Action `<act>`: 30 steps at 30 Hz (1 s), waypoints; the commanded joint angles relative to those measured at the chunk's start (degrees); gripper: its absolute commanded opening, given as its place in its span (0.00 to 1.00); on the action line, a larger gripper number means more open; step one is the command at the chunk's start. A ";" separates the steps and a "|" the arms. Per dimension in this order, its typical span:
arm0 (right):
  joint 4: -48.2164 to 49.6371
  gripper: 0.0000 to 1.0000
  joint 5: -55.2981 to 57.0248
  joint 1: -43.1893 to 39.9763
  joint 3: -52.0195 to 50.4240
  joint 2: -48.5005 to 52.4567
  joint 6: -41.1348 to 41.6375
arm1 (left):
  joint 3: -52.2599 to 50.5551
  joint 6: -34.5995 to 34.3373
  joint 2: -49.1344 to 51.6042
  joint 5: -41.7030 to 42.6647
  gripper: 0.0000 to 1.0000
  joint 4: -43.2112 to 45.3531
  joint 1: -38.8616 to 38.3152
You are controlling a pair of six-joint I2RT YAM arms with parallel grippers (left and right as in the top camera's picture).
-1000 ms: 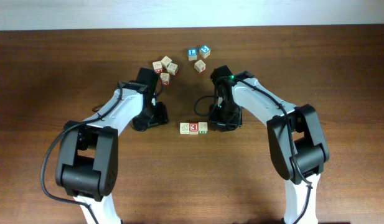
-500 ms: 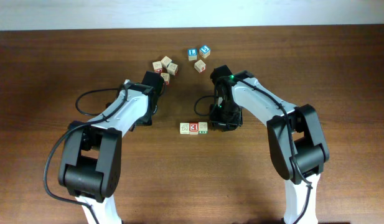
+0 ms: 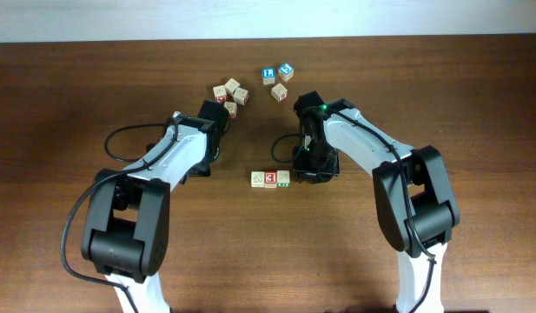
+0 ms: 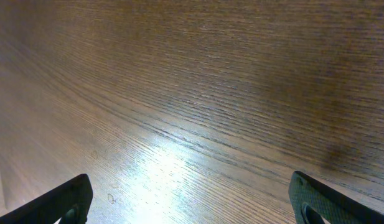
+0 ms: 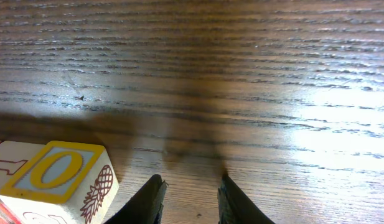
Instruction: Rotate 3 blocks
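— Where do the three blocks lie?
— In a short row (image 3: 264,179) on the desk (image 3: 268,252), side by side between the two arms. There is a pale block (image 3: 258,179) at the left end and a red block (image 3: 270,178) in the middle. The third sits at the right end.

— And the right pincer (image 5: 190,194)?
— It sits just off the row's right end. Its fingers stand a little apart with only bare desk in the narrow gap, so it grips nothing. In its wrist view the O block (image 5: 55,180) lies low and to the left of the fingertips. It is close but not touching, with a strip of wood between. The yellow O faces up and a pineapple shows on its side. Another block's edge with red marks peeks in beside it.

— The left pincer (image 4: 193,200)?
— Spread wide and empty. Its wrist view shows only its two dark fingertips in the bottom corners and desk grain between them. From overhead it sits off to the left of the row, farther from it than the right one is.

— What lies beyond?
— Farther back, behind the left arm, four tan blocks (image 3: 230,94) are huddled together. Behind the right arm a lone tan block (image 3: 279,91) sits near two blue blocks (image 3: 277,72), the farthest of all.
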 commanded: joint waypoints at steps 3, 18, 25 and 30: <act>-2.25 0.31 2.01 -0.17 1.49 -6.47 -2.01 | 0.00 0.52 0.57 -1.29 0.99 -0.26 -0.17; -15.74 0.36 -2.95 -0.15 12.61 -18.86 -4.13 | 0.00 0.28 0.57 12.35 0.99 1.99 0.13; -14.14 0.28 -17.31 -0.50 12.61 -19.43 -11.47 | 5.79 9.79 -0.68 34.29 0.74 -0.46 1.38; -15.02 0.29 -18.16 -3.93 12.61 -26.23 -11.58 | 15.63 9.88 -7.04 44.04 0.72 -7.02 1.95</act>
